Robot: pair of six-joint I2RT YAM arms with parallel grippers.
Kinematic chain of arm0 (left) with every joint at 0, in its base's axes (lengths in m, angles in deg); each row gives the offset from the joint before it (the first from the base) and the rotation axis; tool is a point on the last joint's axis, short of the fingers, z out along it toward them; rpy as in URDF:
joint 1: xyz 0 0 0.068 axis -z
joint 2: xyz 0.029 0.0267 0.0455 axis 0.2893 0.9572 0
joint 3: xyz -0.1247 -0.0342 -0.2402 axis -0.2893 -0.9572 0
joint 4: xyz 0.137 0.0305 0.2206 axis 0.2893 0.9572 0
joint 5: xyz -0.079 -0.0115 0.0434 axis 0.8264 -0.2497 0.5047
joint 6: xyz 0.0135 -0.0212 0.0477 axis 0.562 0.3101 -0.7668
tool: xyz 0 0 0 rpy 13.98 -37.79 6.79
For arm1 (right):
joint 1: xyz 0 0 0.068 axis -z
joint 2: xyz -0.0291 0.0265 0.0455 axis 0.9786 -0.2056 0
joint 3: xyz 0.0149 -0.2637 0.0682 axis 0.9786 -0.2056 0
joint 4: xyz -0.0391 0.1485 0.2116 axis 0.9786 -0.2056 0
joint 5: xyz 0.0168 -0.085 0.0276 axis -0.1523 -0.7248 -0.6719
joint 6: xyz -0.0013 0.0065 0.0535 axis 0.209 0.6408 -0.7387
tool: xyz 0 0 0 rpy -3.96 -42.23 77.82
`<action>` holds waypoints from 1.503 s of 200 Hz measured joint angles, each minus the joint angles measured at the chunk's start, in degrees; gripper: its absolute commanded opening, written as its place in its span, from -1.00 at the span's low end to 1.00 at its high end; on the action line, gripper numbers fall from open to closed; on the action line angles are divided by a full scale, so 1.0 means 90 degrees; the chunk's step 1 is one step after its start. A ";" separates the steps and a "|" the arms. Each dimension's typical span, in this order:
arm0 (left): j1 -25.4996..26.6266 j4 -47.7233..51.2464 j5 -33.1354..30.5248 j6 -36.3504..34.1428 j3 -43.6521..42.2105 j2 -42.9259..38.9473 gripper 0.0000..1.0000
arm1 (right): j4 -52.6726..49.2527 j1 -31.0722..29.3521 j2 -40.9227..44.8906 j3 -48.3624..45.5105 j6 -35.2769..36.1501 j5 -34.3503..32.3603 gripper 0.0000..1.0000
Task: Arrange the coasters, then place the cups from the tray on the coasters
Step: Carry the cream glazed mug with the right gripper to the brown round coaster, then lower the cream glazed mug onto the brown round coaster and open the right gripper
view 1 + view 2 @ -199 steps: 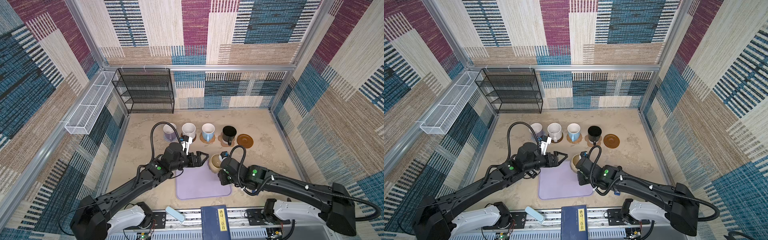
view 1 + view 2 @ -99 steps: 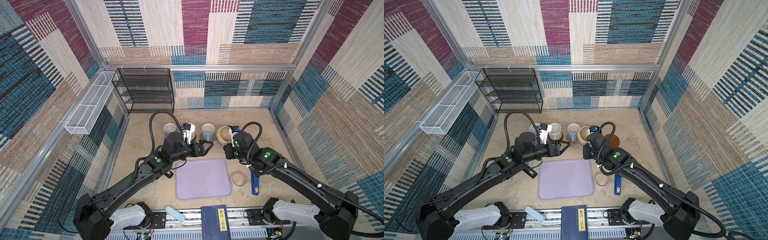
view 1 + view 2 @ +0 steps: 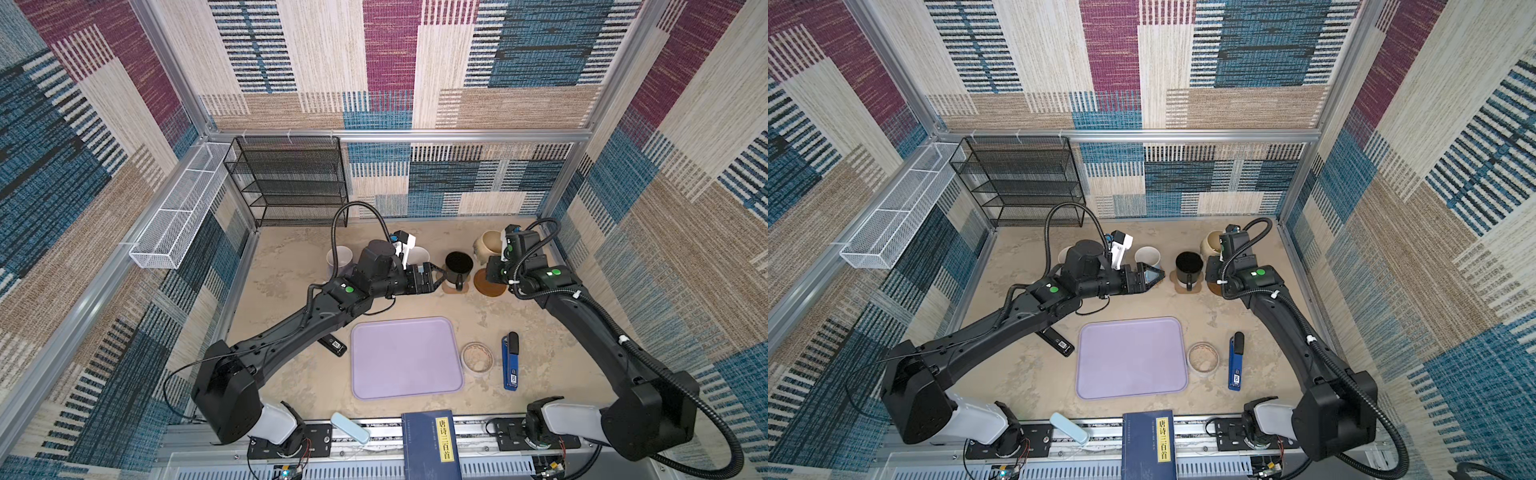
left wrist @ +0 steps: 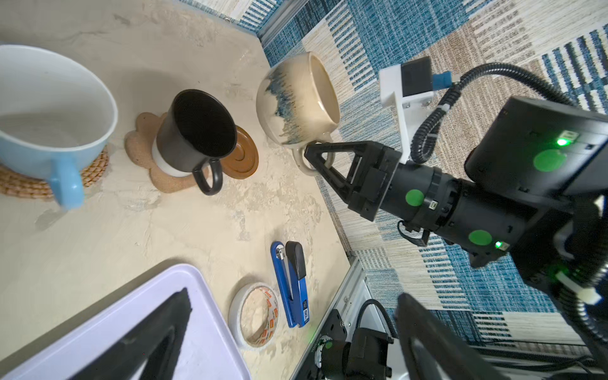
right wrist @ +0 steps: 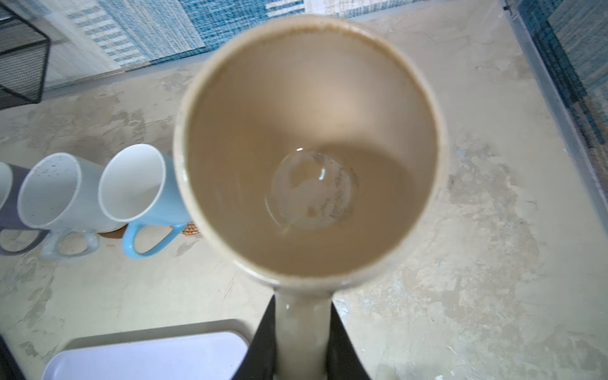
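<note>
A row of mugs is standing along the far side of the sandy tabletop [image 3: 286, 286], seen from above. At the left, the lavender mug [image 3: 338, 258] is sitting upright, partly behind the left arm. Next, the speckled white mug [image 5: 56, 190] and the light blue mug [image 3: 419, 254] are standing mouth up, with their handles pointing toward the near edge. The blue one is resting on the woven rattan coaster [image 4: 95, 172].

The left claw [image 3: 436, 275] is hovering just in front of the blue mug. It is spread fully wide and gripping nothing, and its fingers are pointing right, toward the black mug. Nearer the robot, the lilac tray [image 3: 405, 357] is lying flat in the middle of the tabletop.

The matte black mug [image 3: 459, 262] is standing on the paw-shaped cork coaster [image 3: 449, 287], its handle pointing toward the near edge. Just beside the cork, a dark-brown wooden disc [image 3: 486, 287] is lying flat.

At the far right, the right claw [image 4: 314, 154] is clamping tight on the handle of the cream-beige mug [image 3: 487, 245]. It is holding the mug just beyond that disc, near the right wall. The handle is pointing back toward the right arm and the mouth is facing upward (the right wrist view is looking straight down into it). How far the mug is tipped, I cannot tell.
</note>
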 measured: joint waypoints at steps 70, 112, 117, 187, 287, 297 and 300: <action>0.0090 0.0209 0.0194 -0.0061 0.1243 0.1523 1.00 | 0.0041 0.0661 -0.0911 0.0194 0.0491 -0.0017 -1.00; 0.0092 0.0274 0.0311 -0.0012 0.1705 0.2127 1.00 | 0.0090 0.0748 -0.1600 0.0143 0.0852 -0.0073 -1.00; 0.0095 0.0274 0.0316 -0.0010 0.1719 0.2159 1.00 | 0.0100 0.0753 -0.1644 0.0112 0.0894 -0.0068 -1.00; 0.0097 0.0274 0.0333 0.0012 0.1693 0.2212 1.00 | 0.0291 0.0770 -0.1739 -0.0420 0.1010 -0.0070 -1.00; 0.0097 -0.0044 0.0330 0.0090 0.1175 0.1991 0.99 | 0.0644 0.0770 -0.1615 -0.0714 0.1008 -0.0080 -1.00; 0.0097 -0.0075 0.0330 0.0112 0.1161 0.1979 0.99 | 0.0644 0.0770 -0.1625 -0.0716 0.1008 -0.0085 -0.98; 0.0097 -0.0085 0.0330 0.0114 0.1154 0.1974 0.99 | 0.0644 0.0770 -0.1630 -0.0716 0.1008 -0.0085 -0.98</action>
